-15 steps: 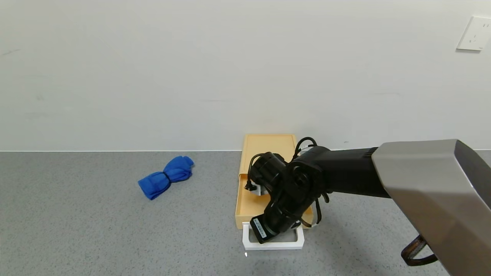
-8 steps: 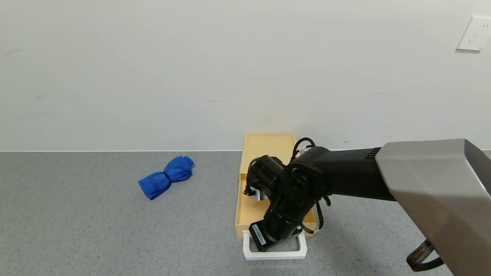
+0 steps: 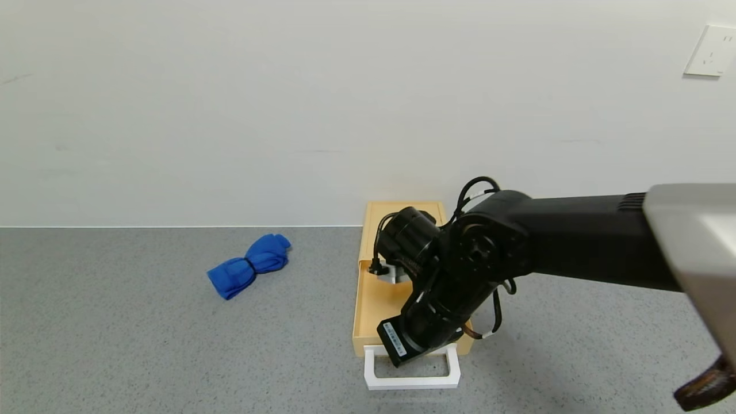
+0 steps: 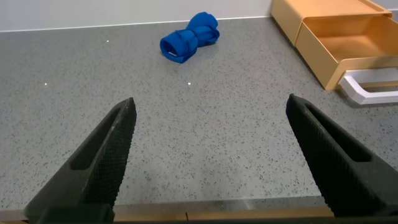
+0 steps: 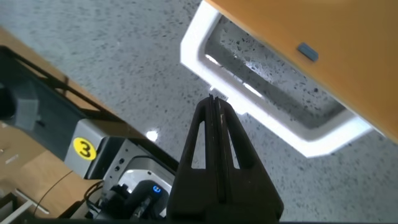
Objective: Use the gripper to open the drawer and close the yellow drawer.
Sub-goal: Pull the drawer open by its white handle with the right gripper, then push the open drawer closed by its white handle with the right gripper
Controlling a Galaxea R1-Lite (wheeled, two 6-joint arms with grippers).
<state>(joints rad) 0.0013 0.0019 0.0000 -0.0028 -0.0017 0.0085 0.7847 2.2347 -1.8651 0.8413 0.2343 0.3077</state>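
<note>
The pale yellow drawer (image 3: 376, 305) stands pulled out of its flat yellow box (image 3: 402, 214) at the back of the grey table. Its white loop handle (image 3: 411, 380) points toward me. My right gripper (image 5: 215, 99) is shut with nothing between its fingers, tips just above the handle's outer bar (image 5: 273, 127). In the head view its black wrist (image 3: 428, 330) hangs over the drawer's front and hides the fingers. My left gripper (image 4: 210, 102) is open and empty, well above the table's near left edge, with the drawer (image 4: 354, 50) far off.
A blue rolled cloth (image 3: 250, 264) lies on the table left of the box; it also shows in the left wrist view (image 4: 189, 37). A white wall rises right behind the box. My own base (image 5: 118, 168) shows below the table's front edge.
The drawer slid out a little further toward me, its handle moving nearer the front edge. Then my right arm rose and drew back slightly, leaving the handle in place.
</note>
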